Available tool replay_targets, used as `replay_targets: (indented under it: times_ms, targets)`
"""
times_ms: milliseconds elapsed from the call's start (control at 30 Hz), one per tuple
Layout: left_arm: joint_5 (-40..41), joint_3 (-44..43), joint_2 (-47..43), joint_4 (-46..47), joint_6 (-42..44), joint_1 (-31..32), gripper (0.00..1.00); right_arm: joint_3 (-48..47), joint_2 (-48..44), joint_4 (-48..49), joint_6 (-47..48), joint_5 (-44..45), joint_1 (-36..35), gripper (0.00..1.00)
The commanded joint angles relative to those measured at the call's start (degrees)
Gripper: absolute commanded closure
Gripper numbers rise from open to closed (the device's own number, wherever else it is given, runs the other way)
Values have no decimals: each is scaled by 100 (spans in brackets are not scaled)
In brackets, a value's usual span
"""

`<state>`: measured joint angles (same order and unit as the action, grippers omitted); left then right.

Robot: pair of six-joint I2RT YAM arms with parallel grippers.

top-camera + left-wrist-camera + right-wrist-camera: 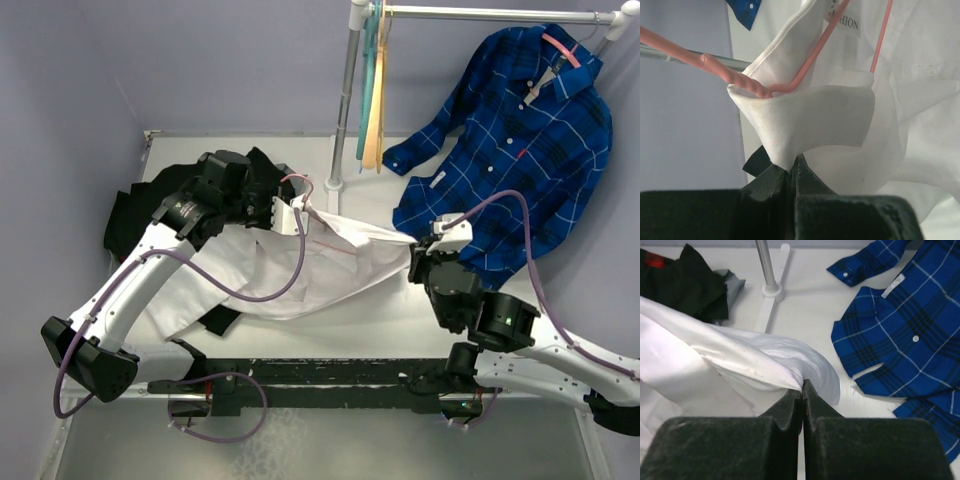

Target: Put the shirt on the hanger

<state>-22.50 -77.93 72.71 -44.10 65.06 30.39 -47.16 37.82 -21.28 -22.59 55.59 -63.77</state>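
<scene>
**White shirt held taut between two arms**

Left of the rack pole (345,110), the left fingers (771,189) are pressed together on the collar of the shirt (300,265), and the pink hanger (807,65) passes through that collar. The shirt spans the tabletop (390,320) in front of the pole. Right of the pole, the right fingers (786,407) pinch a fold of the shirt.

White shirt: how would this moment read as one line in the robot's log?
left gripper: shut on shirt collar | hanger: wire inside collar | right gripper: shut on shirt edge | shirt: stretched between arms
</scene>
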Motion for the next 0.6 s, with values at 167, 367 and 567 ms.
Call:
replay_targets:
  times_ms: [167, 367, 567]
  targets:
    - [-82, -379, -170, 440, -403, -33, 100, 344, 9, 32, -314, -154, 22, 100]
    - [-540, -678, -264, -36, -434, -33, 100, 294, 214, 91, -191, -26, 18, 100]
    - [-942, -985, -302, -505, -358, -29, 100, -3, 332, 210, 610, -247, 42, 0]
